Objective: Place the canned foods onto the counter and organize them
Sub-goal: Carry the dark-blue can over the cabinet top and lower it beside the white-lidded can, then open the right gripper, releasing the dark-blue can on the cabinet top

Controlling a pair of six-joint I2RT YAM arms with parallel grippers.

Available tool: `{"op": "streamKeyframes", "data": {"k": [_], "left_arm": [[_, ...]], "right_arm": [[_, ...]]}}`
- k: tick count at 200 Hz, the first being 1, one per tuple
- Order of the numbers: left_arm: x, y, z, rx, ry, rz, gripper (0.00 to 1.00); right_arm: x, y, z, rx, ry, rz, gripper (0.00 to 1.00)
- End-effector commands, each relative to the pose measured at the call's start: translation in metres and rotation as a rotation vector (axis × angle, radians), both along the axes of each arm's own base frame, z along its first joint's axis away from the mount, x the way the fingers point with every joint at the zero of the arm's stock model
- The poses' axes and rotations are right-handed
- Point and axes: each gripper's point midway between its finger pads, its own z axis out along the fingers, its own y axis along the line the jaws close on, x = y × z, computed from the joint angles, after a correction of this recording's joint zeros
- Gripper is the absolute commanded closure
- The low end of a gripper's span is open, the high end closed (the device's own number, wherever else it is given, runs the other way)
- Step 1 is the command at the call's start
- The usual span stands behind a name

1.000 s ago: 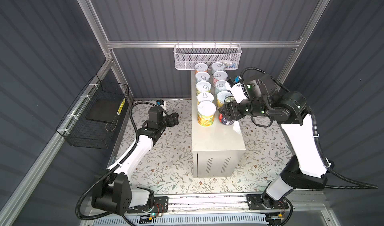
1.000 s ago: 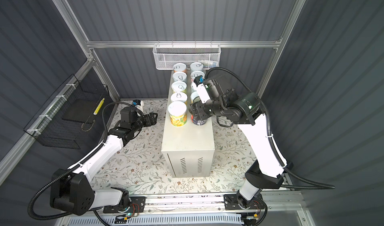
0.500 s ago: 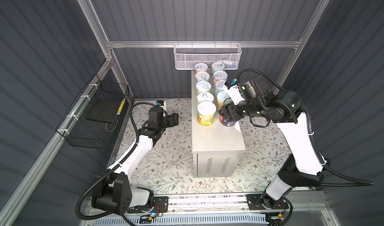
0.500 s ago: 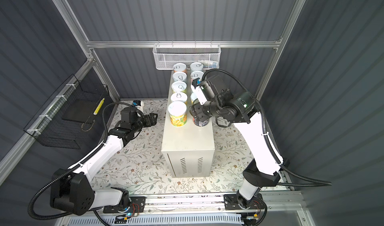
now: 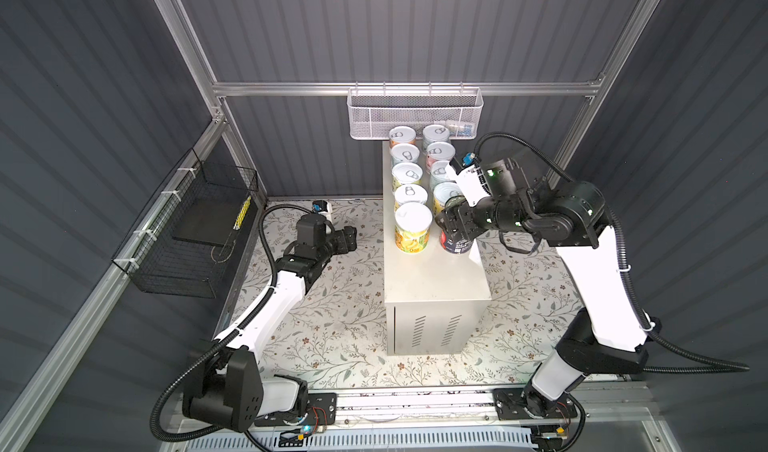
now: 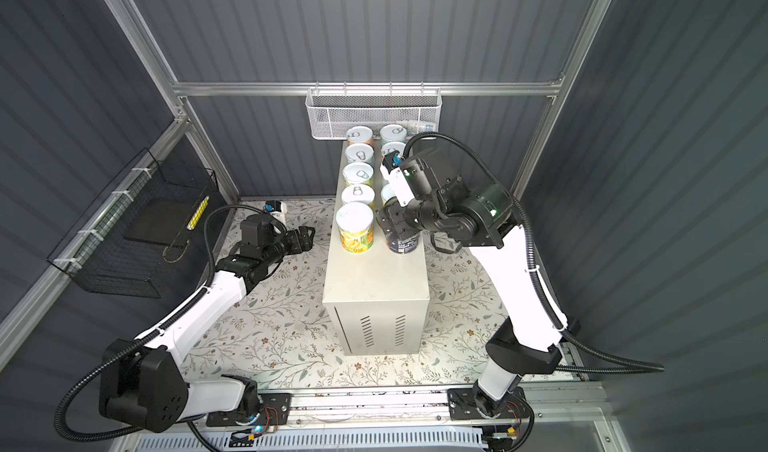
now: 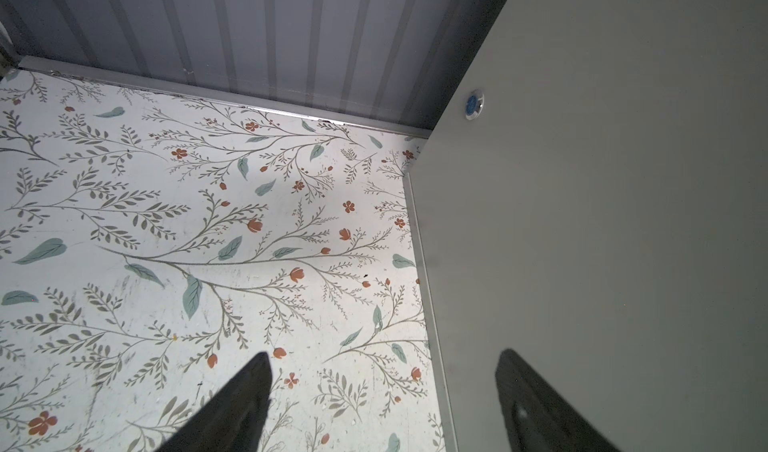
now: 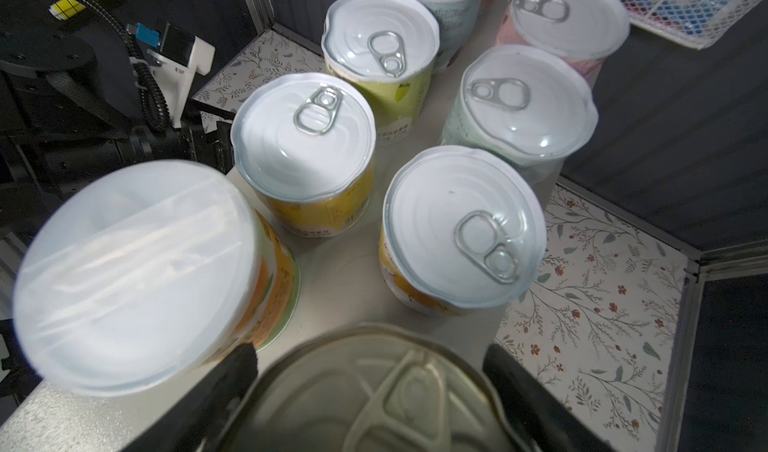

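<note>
Several small canned foods with pull-tab lids stand in two rows on the beige counter. At the near end of the rows stands a taller can with a white lid and orange-yellow label. Beside it a dark-blue can stands upright on the counter top. My right gripper is over it, open, one finger on each side of its rim. My left gripper hangs open and empty above the floor, next to the counter's side wall.
A white mesh basket hangs on the back rail just above the far cans. A black wire basket is fixed to the left wall. The floor has a floral pattern. The counter's near end is bare.
My right arm has barely moved, and its jaws have spread wider. The left arm has not moved.
</note>
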Motion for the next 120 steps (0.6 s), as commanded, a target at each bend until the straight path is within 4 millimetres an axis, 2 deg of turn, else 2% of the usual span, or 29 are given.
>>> {"op": "streamKeyframes", "data": {"k": [1,78,120], "left_arm": [[-0.004,0.000,0.005,0.017,-0.019,-0.008,0.14],[-0.002,0.000,0.010,0.010,-0.028,-0.006,0.14],[-0.002,-0.001,0.012,0.007,-0.031,-0.009,0.14]], "right_arm": [[-0.005,0.001,0.019,0.054,-0.052,0.017,0.10],[-0.015,-0.005,0.047,0.123,-0.127,0.042,0.03],[-0.029,-0.011,0.076,0.207,-0.197,0.072,0.01]]}}
